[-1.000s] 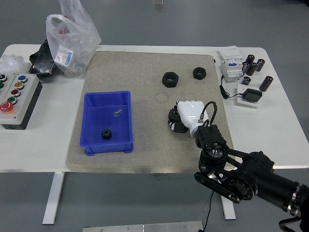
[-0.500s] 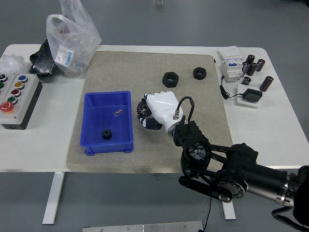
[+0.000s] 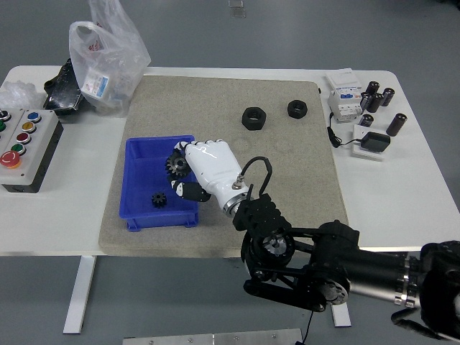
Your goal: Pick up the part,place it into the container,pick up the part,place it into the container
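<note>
My right hand (image 3: pixel 188 171), white with black fingertips, hangs over the right half of the blue bin (image 3: pixel 141 155) and is shut on a black gear (image 3: pixel 175 165) that shows at its left side. A smaller black gear (image 3: pixel 158 199) lies on the bin's floor near the front, beside a small clear part. Two black hex nuts (image 3: pixel 253 118) (image 3: pixel 297 108) rest on the grey mat at the back right. The left arm is not in view.
A button box (image 3: pixel 21 146) sits at the table's left edge, with a plastic bag (image 3: pixel 106 57) and black items behind it. At the far right are a white electrical module (image 3: pixel 344 95), several black cylinders (image 3: pixel 376 97) and a small black device (image 3: pixel 374 141).
My right hand has carried the black gear leftward from the mat's middle to above the blue bin. The arm has swung left with it.
</note>
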Available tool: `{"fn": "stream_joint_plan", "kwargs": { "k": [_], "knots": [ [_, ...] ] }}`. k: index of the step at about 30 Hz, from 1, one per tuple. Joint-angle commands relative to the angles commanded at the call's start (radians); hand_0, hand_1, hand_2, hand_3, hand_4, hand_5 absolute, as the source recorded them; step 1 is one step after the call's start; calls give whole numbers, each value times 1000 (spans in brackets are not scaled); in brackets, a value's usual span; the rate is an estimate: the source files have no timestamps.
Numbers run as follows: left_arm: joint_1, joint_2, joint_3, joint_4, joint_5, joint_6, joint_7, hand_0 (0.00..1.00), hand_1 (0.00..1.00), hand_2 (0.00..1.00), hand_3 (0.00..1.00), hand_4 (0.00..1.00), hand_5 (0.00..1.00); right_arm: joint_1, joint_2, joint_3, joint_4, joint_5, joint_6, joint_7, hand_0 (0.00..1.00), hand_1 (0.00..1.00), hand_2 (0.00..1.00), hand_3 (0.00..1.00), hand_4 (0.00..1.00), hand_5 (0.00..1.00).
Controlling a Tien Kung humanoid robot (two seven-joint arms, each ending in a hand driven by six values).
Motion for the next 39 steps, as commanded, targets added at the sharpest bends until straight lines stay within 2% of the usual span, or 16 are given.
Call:
{"fn": "stream_joint_plan", "kwargs": {
  "k": [4, 5, 6, 10, 11, 16, 17, 22, 23, 32, 39],
  "knots": [
    [-2, 1, 3, 0, -5, 0, -1, 593, 441, 459, 596, 393, 566, 3, 0, -13, -3, 37, -31, 19, 415, 621, 629, 653, 170, 215],
    [-2, 1, 2, 0, -5, 0, -1, 593, 442, 461, 597, 394, 567, 4, 0, -15, -4, 43, -36, 24, 424, 665, 669, 677, 207, 203],
    [-1, 2, 2, 0, -4, 0, 0, 593, 442, 461, 597, 394, 567, 5, 0, -17, -4, 48, -40, 29, 424, 665, 669, 677, 207, 203],
    [-1, 2, 0, 0, -3, 0, 1, 593, 442, 461, 597, 394, 567, 7, 0, -21, -5, 79, -26, 54, 424, 665, 669, 677, 207, 203],
    [-1, 2, 0, 0, -3, 0, 1, 593, 442, 462, 597, 394, 568, 7, 0, -21, -5, 86, -18, 59, 469, 744, 771, 741, 336, 178],
    [0, 3, -1, 0, -2, -1, 1, 593, 442, 462, 597, 394, 568, 7, 0, -15, -5, 108, 27, 73, 469, 744, 771, 741, 336, 178],
    [0, 3, -2, 0, -1, 0, 1, 593, 443, 461, 597, 394, 570, 6, 0, -14, -5, 109, 34, 74, 557, 818, 864, 865, 512, 128],
    [1, 4, -5, 0, 2, 0, 2, 593, 443, 461, 597, 394, 570, 4, 0, -5, -3, 103, 49, 75, 557, 818, 864, 865, 512, 128],
    [1, 4, -5, 0, 2, 0, 2, 593, 443, 461, 597, 394, 570, 3, 0, -2, -3, 100, 49, 75, 584, 835, 890, 899, 575, 130],
    [0, 3, -5, 0, 4, -1, 1, 593, 443, 461, 597, 393, 569, -7, 0, 18, -2, 82, 42, 73, 585, 841, 891, 906, 609, 148],
    [1, 1, -8, 0, 9, -1, -3, 593, 444, 461, 597, 393, 570, -79, -8, 160, 31, -37, -17, 35, 583, 836, 886, 906, 622, 170]
  ]
}}
